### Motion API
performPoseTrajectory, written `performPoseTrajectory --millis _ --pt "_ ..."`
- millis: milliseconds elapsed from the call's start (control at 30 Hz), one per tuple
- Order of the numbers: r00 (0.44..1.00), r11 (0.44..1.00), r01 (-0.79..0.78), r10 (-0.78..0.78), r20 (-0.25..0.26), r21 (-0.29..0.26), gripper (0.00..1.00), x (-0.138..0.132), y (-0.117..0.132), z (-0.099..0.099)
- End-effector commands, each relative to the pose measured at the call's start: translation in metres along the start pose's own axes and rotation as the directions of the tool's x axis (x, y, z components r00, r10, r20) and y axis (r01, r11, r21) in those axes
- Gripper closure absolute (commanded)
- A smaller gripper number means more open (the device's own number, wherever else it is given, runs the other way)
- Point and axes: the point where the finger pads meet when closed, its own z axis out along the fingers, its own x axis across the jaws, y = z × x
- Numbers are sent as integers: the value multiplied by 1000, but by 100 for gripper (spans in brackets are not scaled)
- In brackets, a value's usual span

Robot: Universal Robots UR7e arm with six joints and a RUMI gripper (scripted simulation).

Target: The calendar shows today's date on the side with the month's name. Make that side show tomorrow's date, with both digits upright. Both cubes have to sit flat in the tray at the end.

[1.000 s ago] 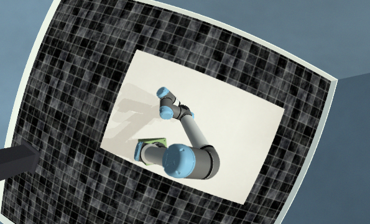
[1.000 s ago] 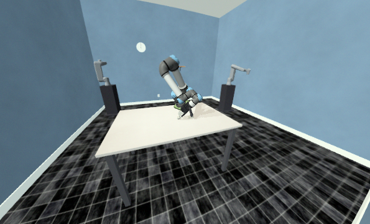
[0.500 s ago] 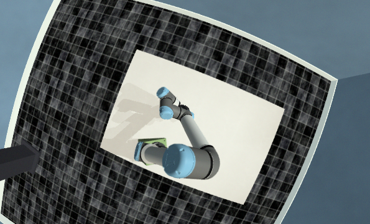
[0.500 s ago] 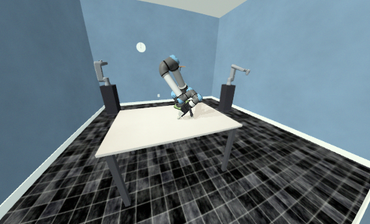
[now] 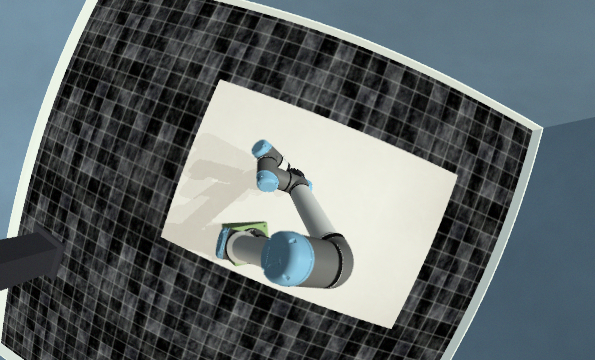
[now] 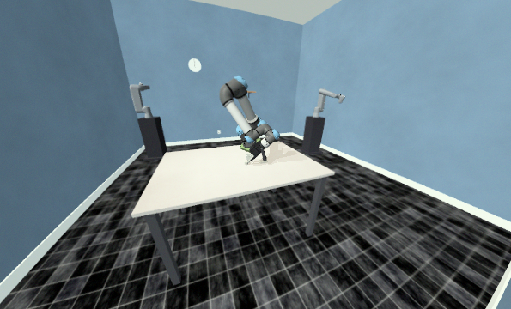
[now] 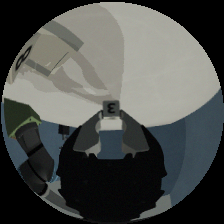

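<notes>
From my wrist feed, one cube (image 7: 111,108) sits at the tips of my claw (image 7: 111,110); the tray (image 7: 47,50) lies left of it on the surface (image 5: 377,200) (image 6: 221,176) (image 7: 155,60).

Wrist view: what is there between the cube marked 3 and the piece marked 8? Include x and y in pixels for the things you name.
Shadows (image 7: 90,75) on the tabletop (image 7: 155,65) lie between the cube (image 7: 111,108) and the 8 piece (image 7: 23,57), in the wrist view.
</notes>
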Motion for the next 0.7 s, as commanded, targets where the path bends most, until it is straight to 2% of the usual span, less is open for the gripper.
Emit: performPoseTrajectory --millis 0,400,667 --pt "1000 1000 2 -2 1 -2 90 -1 0 1" --pt "1000 1000 -4 4 -1 2 90 2 3 -4" --pt "1000 1000 -3 3 -1 2 90 2 18 -18"
